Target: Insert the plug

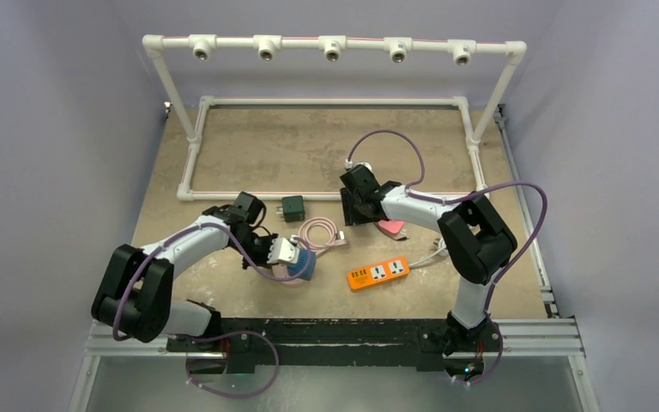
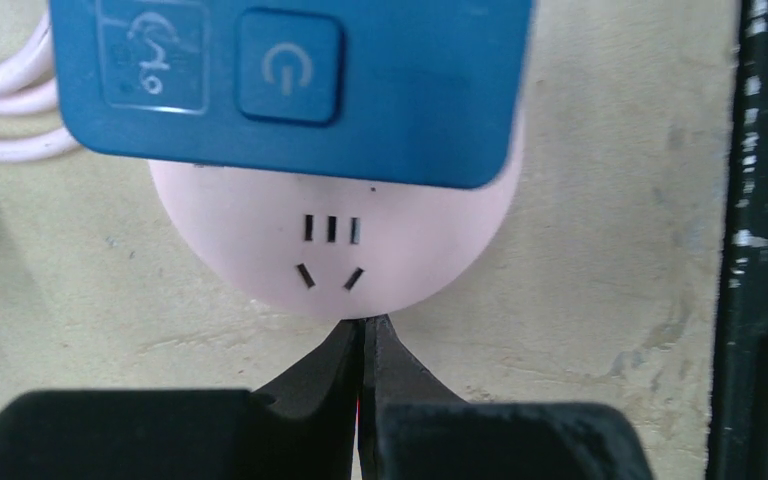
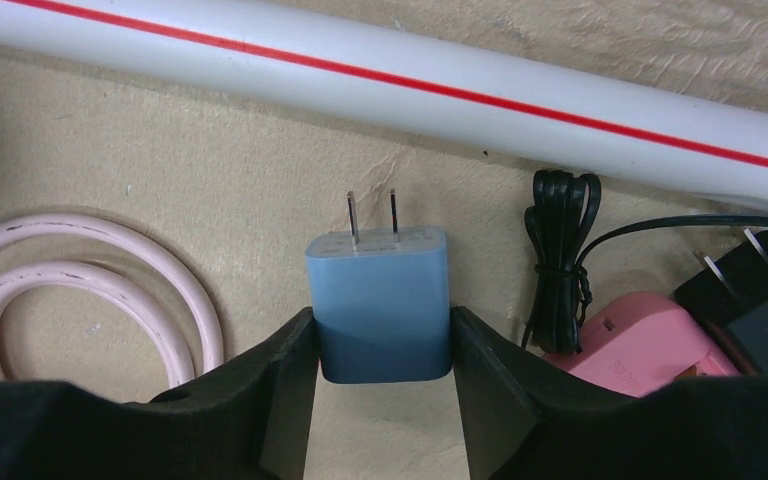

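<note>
- Right end effector [image 3: 382, 345] is clasping the light-blue two-prong plug [image 3: 380, 300], its fingers [image 3: 285, 390] pressing on the two flat flanks at the rear half of the body.
- That plug is lying flat on the beige tabletop [image 3: 160, 150], its prongs pointing at the white plastic pipe with a red stripe [image 3: 410, 90] just beyond.
- It is looking like a light, rigid plastic block with smooth, somewhat slippery sides. Holding the flanks, clear of the thin metal prongs, is seeming the sound choice, since those could bend.
- Left end effector [image 2: 365, 335] is sitting fully closed and holding nothing, its tips right at the rim of the pale pink round socket [image 2: 360, 260], whose slots are facing up.
- Overlapping that socket's far part is a dark blue block with a power button [image 2: 290, 80]; the slots are showing uncovered.
- Crowding the plug are a pink coiled cable [image 3: 80, 290] on one side and a tied black cord [image 3: 558, 260], a pink plastic piece [image 3: 640, 350] and a black plug [image 3: 750, 300] on the other. The pipe is blocking any forward push.
- Lying nearby are an orange power strip [image 1: 377, 273] and a dark green square adapter [image 1: 293, 206].
</note>
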You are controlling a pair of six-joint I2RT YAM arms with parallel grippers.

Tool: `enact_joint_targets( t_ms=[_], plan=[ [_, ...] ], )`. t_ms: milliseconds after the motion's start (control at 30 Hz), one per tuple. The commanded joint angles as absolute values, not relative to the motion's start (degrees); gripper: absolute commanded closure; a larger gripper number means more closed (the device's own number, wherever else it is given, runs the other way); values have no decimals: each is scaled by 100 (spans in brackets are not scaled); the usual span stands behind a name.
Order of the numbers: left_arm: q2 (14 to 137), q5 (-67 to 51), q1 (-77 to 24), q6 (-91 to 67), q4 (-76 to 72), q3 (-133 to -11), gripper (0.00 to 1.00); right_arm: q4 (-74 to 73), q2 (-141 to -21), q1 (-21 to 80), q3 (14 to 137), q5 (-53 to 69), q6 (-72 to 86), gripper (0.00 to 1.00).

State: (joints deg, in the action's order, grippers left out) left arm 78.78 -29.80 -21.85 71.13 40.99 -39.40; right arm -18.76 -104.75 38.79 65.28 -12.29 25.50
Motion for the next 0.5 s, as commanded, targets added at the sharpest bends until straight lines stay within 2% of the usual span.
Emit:
enact_joint_targets(
  t_ms=[0,233,367,467],
  plan=[
    [7622,-3651,-2333,7230,4690,-4017,100,-1681,-10428,3912,6460,-1209,2531,49],
    [7506,-3610,-2374,7241,5077,-4391,100,-1696,-10487,3925,6536,-1176,2467,58],
    [7313,-3384,-2238,7078,5246,-4790,91,-1779,-10383,3922,6621,-1221,2373,68],
    [7148,-3531,-1880,7178,5529,-5181,80,-1877,-10191,3930,6695,-1193,2281,74]
  ],
)
